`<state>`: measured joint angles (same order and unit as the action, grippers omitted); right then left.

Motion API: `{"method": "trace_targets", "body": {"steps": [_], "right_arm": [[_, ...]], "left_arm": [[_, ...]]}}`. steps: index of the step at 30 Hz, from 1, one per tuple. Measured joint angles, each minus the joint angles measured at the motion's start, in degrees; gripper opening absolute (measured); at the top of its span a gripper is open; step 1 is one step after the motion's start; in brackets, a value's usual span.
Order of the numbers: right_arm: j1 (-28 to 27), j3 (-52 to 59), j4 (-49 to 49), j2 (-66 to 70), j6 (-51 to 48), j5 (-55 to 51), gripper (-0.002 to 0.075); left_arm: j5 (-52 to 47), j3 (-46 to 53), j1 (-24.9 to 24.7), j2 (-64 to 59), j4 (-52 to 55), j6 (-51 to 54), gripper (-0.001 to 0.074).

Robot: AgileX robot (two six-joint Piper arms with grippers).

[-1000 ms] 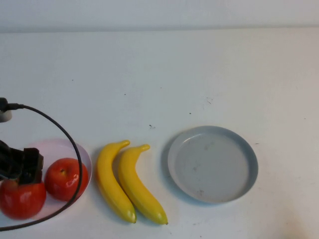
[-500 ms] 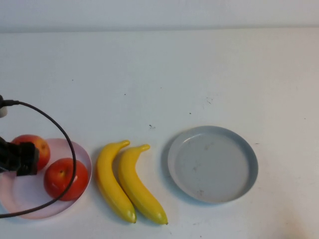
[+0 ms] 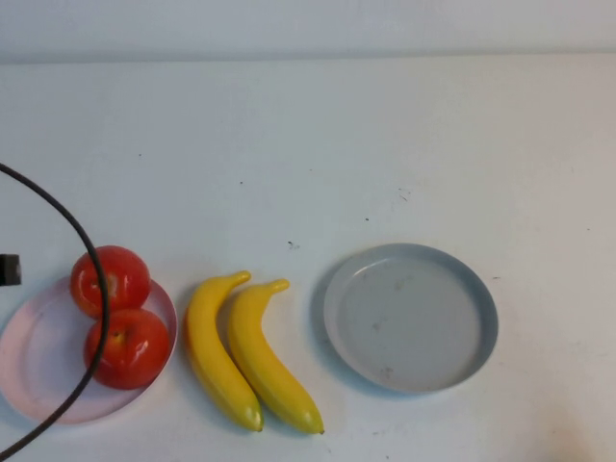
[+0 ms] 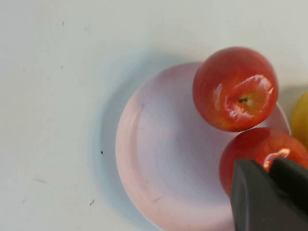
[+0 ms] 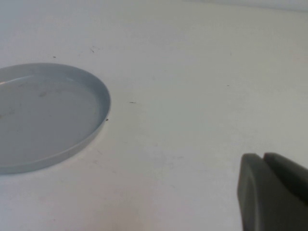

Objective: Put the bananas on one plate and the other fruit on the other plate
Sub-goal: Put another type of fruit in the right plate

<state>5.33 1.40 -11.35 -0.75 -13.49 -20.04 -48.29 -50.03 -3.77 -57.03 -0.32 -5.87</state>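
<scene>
Two red apples lie on the pale pink plate [image 3: 43,371]: one [image 3: 110,280] against its far rim, the other [image 3: 127,347] on its right side. Two yellow bananas [image 3: 217,351] [image 3: 269,358] lie side by side on the table between the pink plate and the empty grey-blue plate [image 3: 411,316]. My left gripper [image 4: 269,166] hovers to the left of the pink plate, shut and holding nothing. My right gripper [image 5: 263,156] is shut and empty above bare table, beside the grey-blue plate [image 5: 43,115].
A black cable [image 3: 82,250] from my left arm arcs over the pink plate and the apples. A small dark part of that arm [image 3: 8,269] shows at the left edge. The white tabletop stretches far behind the plates.
My left gripper let go of an apple, pulled back left almost out of the high view and closed. The freed apple now rests at the pink plate's far rim, next to the other apple.
</scene>
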Motion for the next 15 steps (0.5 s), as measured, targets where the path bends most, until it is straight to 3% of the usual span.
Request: {"method": "trace_targets", "body": {"steps": [5,15], "right_arm": [[0.0,0.0,0.0,0.0,0.0,0.0,-0.0016],[0.0,0.0,0.0,0.0,0.0,0.0,-0.0016]], "left_arm": [[2.1,2.9,0.0,8.4,-0.5,1.3,0.0010],[9.6,17.7,-2.0,34.5,-6.8,6.9,-0.0002]]}}
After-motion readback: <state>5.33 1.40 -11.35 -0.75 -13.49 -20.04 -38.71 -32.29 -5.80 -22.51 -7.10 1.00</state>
